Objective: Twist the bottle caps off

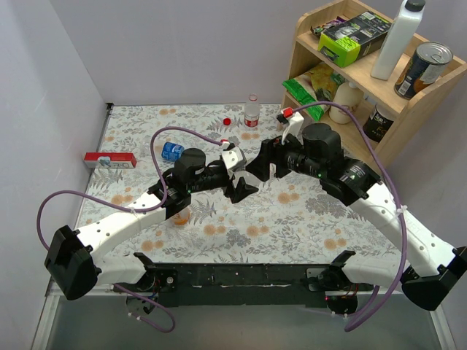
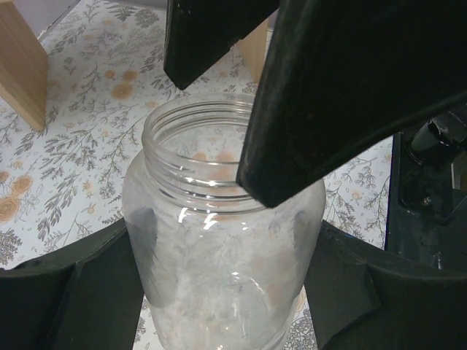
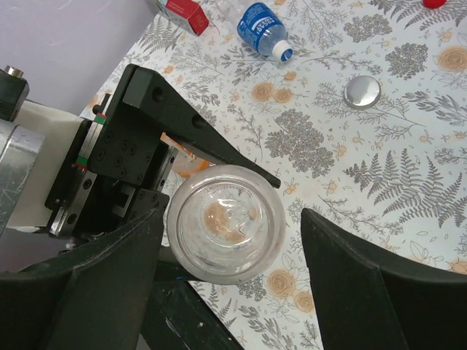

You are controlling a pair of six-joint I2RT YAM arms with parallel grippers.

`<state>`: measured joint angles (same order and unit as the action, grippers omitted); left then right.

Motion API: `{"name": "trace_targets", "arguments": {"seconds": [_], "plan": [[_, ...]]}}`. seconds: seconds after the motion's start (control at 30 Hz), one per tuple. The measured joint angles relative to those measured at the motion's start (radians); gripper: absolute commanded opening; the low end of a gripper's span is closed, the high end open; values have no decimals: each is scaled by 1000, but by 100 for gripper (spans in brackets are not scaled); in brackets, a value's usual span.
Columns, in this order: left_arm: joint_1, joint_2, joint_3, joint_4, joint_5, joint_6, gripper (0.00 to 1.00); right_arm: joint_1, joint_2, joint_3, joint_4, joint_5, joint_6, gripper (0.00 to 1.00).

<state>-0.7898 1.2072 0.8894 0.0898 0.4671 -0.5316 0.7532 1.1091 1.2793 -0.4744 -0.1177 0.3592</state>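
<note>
My left gripper (image 2: 222,255) pinches the squat clear bottle (image 2: 211,240) by its sides, low in the centre of the left wrist view; its threaded mouth is bare and open. My right gripper (image 3: 232,219) hangs over that mouth with fingers spread wide, holding nothing. The wide silver cap (image 3: 363,91) lies on the floral table (image 3: 408,182), upper right of the right wrist view, so this bottle looks done. To finish well, I judge I should close the right fingers on the bottle, then open the left gripper to hand it over. The blue-labelled bottle (image 3: 259,22) lies on its side at the top of that view with its bluish-white cap (image 3: 284,52) on, a likely next target.
</note>
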Motion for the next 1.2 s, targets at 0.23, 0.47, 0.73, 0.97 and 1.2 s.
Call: {"name": "trace_targets", "arguments": {"seconds": [0.23,0.47,0.73,0.97,1.2], "plan": [[-1,0,0,-16,-7,0,50,1,23,-27,15,-42,6,59],[-1,0,0,-21,-11,-7,75,0,25,-27,32,-47,-1,17],[-3,0,0,11,-23,-31,98,1,28,-28,31,-28,-4,6],[-3,0,2,11,-100,-34,98,-27,65,40,-60,148,-54,6],[12,5,2,14,-159,-45,98,-158,182,115,-26,262,-128,6]]}}
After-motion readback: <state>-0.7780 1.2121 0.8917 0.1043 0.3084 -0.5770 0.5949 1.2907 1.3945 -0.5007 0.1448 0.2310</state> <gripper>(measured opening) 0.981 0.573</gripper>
